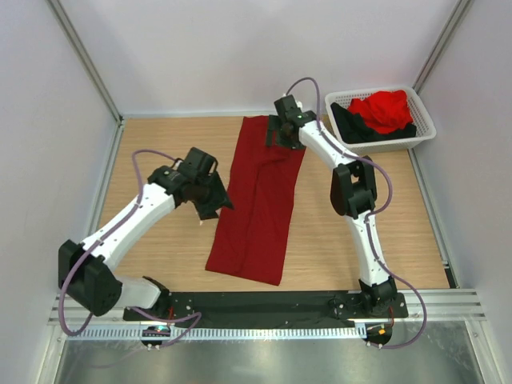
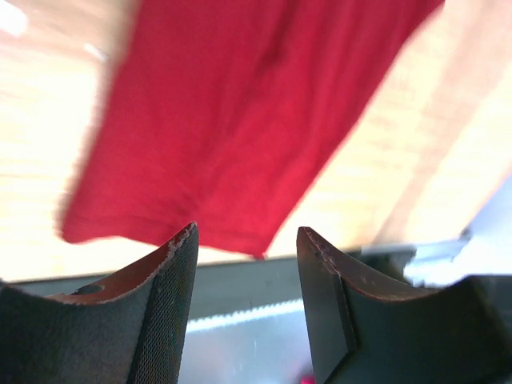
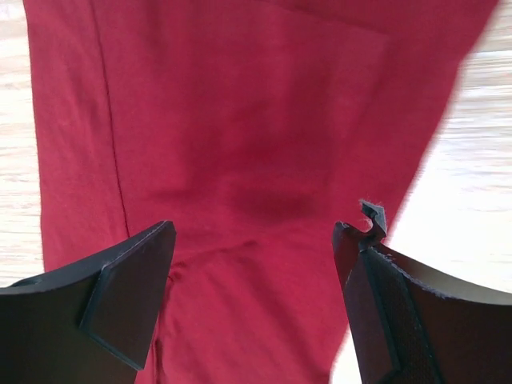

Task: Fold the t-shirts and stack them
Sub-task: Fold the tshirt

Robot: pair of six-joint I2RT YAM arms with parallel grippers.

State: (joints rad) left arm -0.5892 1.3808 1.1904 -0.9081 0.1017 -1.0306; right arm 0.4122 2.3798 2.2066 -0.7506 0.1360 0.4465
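A dark crimson t-shirt (image 1: 260, 200) lies flat on the wooden table as a long narrow strip, folded lengthwise and running from the far middle toward the near edge. My left gripper (image 1: 217, 208) hovers at the strip's left edge, about halfway along. In the left wrist view this gripper (image 2: 246, 240) is open with nothing between its fingers, and the shirt (image 2: 240, 120) lies beyond them. My right gripper (image 1: 277, 138) is over the strip's far end. The right wrist view shows that gripper (image 3: 254, 232) open wide just above the cloth (image 3: 240, 120), holding nothing.
A white latticed basket (image 1: 424, 120) stands at the far right corner, holding a crumpled bright red t-shirt (image 1: 384, 108) on top of a black one (image 1: 352, 126). White walls enclose the table on three sides. A black rail and a metal ledge run along the near edge.
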